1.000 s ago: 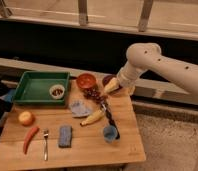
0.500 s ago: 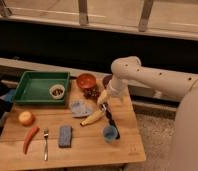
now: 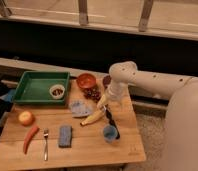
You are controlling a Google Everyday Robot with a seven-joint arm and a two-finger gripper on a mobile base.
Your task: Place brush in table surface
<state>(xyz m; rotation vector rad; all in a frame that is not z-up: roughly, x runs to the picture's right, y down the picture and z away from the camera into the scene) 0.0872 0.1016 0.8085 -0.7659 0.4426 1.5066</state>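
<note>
The brush [image 3: 111,121] is a dark slender stick lying on the wooden table surface [image 3: 87,150], running from just below my gripper down past a blue cup [image 3: 110,133]. My gripper [image 3: 103,103] hangs from the white arm [image 3: 142,80] at the brush's upper end, between the banana [image 3: 92,118] and the table's right side. It does not touch the brush.
A green tray [image 3: 27,90] with a small bowl [image 3: 56,91] stands at the back left. An orange bowl [image 3: 86,80], grapes [image 3: 93,93] and a blue cloth [image 3: 80,107] lie near the gripper. An apple [image 3: 26,118], a red pepper [image 3: 29,138], a fork [image 3: 45,145] and a blue sponge [image 3: 65,136] lie front left.
The arm has swung in over the table's right side and the gripper has come down and slightly left toward the brush's upper end. The brush lies about where it was.
</note>
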